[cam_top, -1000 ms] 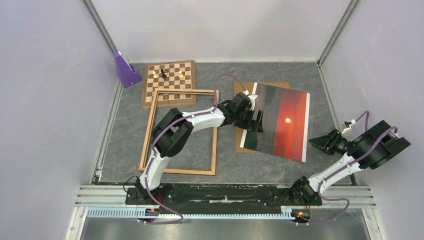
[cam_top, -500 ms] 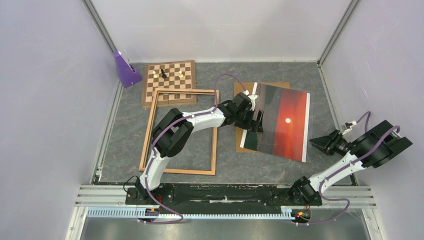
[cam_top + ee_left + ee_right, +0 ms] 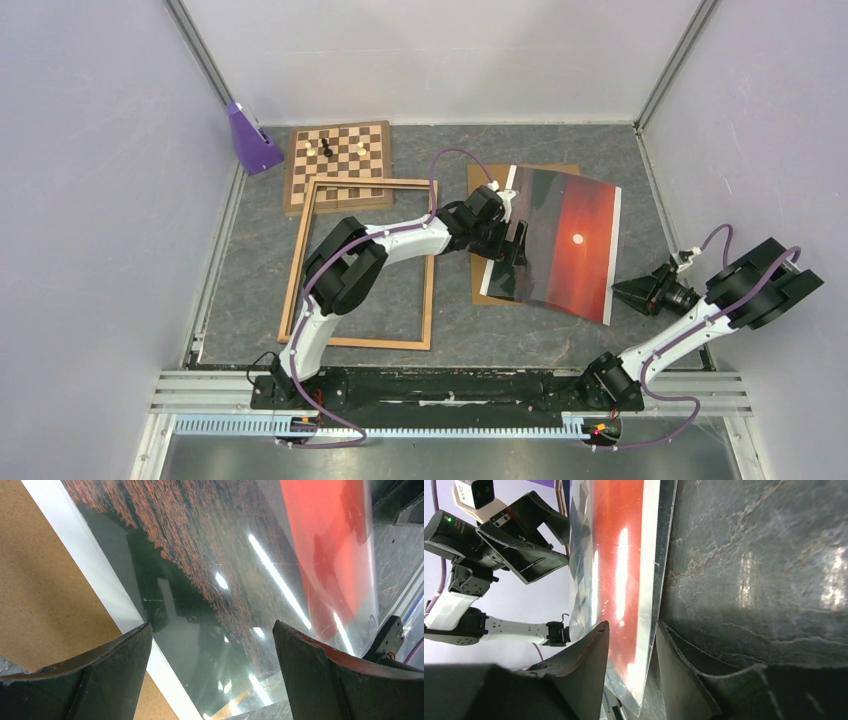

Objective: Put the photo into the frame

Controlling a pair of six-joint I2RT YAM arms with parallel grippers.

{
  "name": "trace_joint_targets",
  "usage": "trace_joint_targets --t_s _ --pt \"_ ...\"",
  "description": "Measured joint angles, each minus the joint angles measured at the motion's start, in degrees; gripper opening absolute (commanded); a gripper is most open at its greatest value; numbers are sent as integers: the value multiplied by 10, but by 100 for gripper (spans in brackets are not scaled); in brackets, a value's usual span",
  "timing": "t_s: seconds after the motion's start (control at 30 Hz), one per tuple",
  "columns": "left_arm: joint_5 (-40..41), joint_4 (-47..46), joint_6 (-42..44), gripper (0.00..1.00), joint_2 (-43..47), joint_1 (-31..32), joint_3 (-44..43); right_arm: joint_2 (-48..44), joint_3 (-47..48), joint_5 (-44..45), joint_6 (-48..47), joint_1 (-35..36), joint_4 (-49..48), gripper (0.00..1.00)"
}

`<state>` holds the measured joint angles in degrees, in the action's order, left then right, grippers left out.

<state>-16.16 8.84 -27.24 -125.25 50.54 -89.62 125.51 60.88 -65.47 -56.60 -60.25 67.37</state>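
The photo [image 3: 565, 240], a red sunset print with white edge strips, lies at a slant on the brown backing board [image 3: 478, 294] right of centre. The light wood frame [image 3: 297, 262] lies flat to the left, nothing inside it. My left gripper [image 3: 515, 245] stands open over the photo's dark left part [image 3: 225, 555]; its fingers straddle the white strip beside the board [image 3: 45, 590]. My right gripper [image 3: 626, 293] is at the photo's near right corner. There the photo's edge [image 3: 616, 555] runs between the open right gripper [image 3: 632, 623], with a gap left on the upper side.
A chessboard [image 3: 340, 160] with a few pieces lies behind the frame, partly under its top rail. A purple wedge-shaped object [image 3: 250, 140] stands in the far left corner. Pale walls close in both sides and the back. The grey stone-patterned tabletop [image 3: 749, 555] lies under the photo's corner.
My right gripper has moved only slightly at the photo's near right corner, which sits between its jaws, and they have narrowed a little. The left arm has stayed put.
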Motion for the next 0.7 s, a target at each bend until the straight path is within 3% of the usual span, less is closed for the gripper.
trace_joint_targets --t_s 0.7 --pt "4 -33 5 98 -12 21 -5 -14 -4 61 40 -13 9 43"
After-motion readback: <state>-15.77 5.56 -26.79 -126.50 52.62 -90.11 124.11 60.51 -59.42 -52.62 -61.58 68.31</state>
